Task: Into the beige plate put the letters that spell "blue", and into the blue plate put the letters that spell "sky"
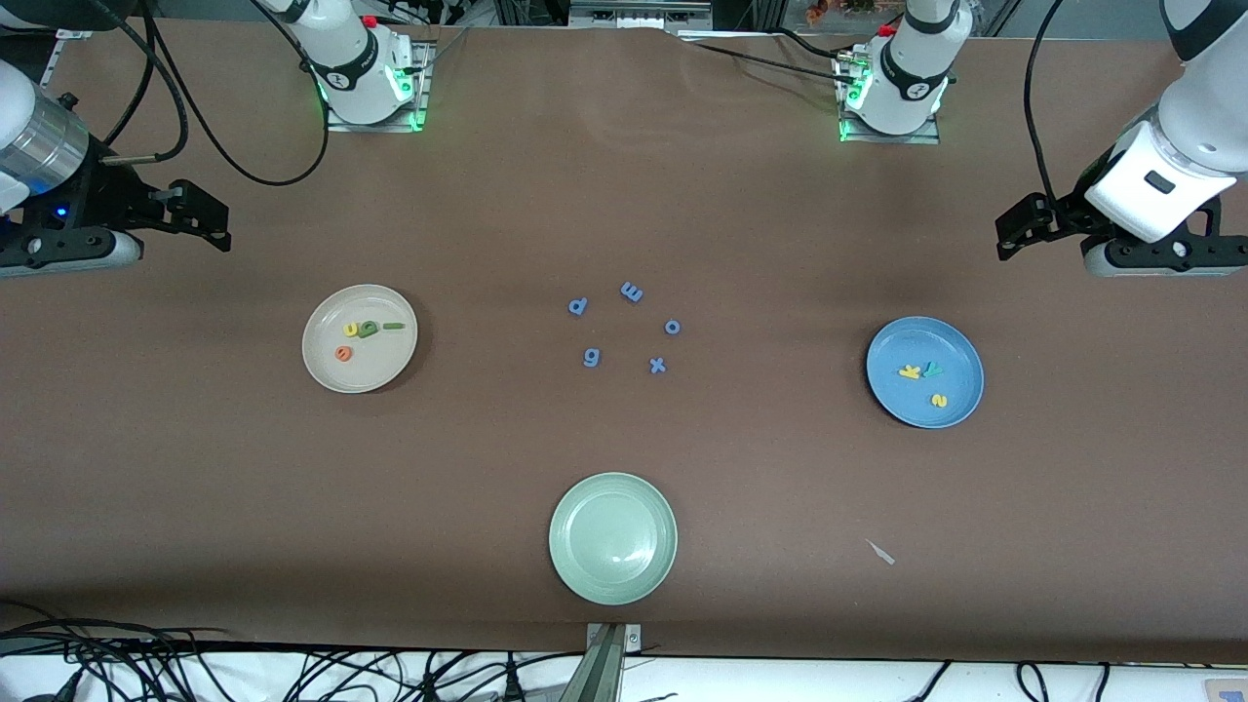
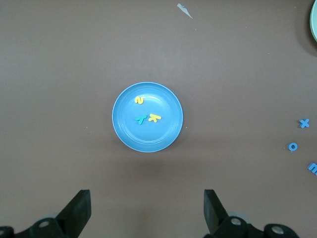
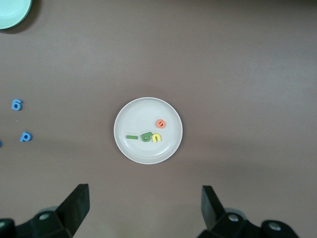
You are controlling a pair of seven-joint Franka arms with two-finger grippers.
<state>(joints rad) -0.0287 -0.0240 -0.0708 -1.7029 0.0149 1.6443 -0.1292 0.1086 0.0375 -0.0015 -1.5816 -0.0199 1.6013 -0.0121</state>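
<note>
Brown matte table [image 1: 624, 175] under overhead light, cables along the edge nearest the front camera. Landmark: the pale green round plate [image 1: 612, 537], holding nothing, nearest the front camera at mid-table. Farther from the camera than it and toward the right arm's end sits the round shallow cream-beige plate [image 1: 360, 338]; in it lie the olive-green foam "b" [image 1: 368, 329], the thin green foam bar "l" [image 1: 393, 326], the yellow foam "u" [image 1: 350, 330] and the orange foam "e" [image 1: 343, 353]. The "b" touches the "u"; the "e" lies apart. Farther from the camera than the green plate and toward the left arm's end sits the round shallow medium-blue plate [image 1: 924, 371], holding the yellow foam "k" [image 1: 909, 371], the teal foam "y" [image 1: 933, 369] and the yellow foam "s" [image 1: 939, 400]. Five small blue foam letters [image 1: 629, 327] lie loose on the table, farther from the camera than the green plate, between the other two plates. A small pale scrap [image 1: 880, 552] lies beside the green plate toward the left arm's end. Left gripper [image 2: 147, 210] hangs over bare table at its own end, fingers spread wide, holding nothing. Right gripper [image 3: 145, 208] likewise at its end, fingers spread, holding nothing.
</note>
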